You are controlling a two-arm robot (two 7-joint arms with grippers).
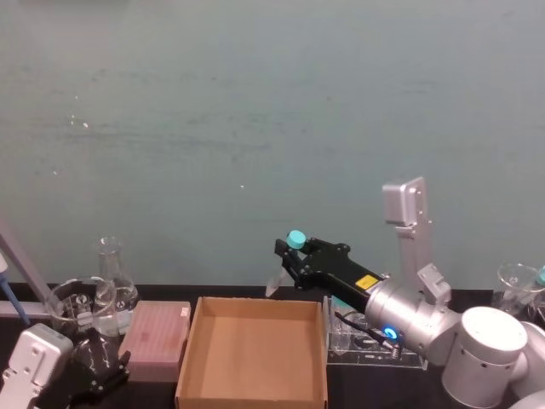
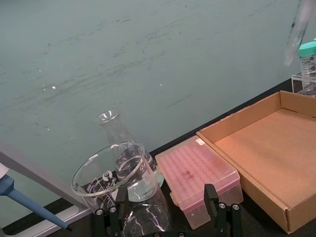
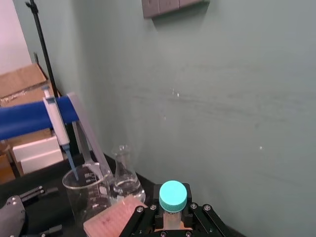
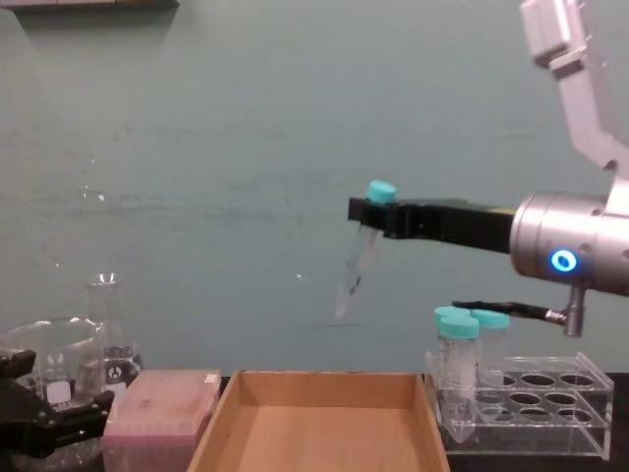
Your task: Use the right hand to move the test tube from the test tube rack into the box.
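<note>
Right gripper [image 1: 289, 254] reaches in from 4 o'clock and is pinched on the test tube [image 1: 278, 274] just under its teal cap. The tube is in the air, out of the rack [image 1: 379, 348], over the far side of the cardboard box [image 1: 189, 349]. It touches nothing but the fingers. Chest view gives the height: the tube [image 4: 360, 258] hangs well above the box rim [image 4: 324, 378], tilted, tip toward 7 o'clock, cap toward 1 o'clock. It also shows wide teal-capped tubes [image 4: 457, 354] standing in the rack [image 4: 550, 413], which the head view mostly hides behind the arm. The rack sits at 3 o'clock of the box, just beside it. A pink box [image 1: 157, 336] sits at 9 o'clock, also just beside it. Right wrist view looks down on the cap [image 3: 173, 196], with black fingers [image 3: 143, 217] tight on both sides. Left wrist view catches the tube tip [image 2: 296, 29] high over the box's far corner [image 2: 289, 101]. Left gripper [image 1: 98, 362] is parked at 8 o'clock, fingers [image 2: 221, 213] spread and holding nothing, near a beaker [image 2: 118, 182] and flask [image 2: 114, 131].
</note>
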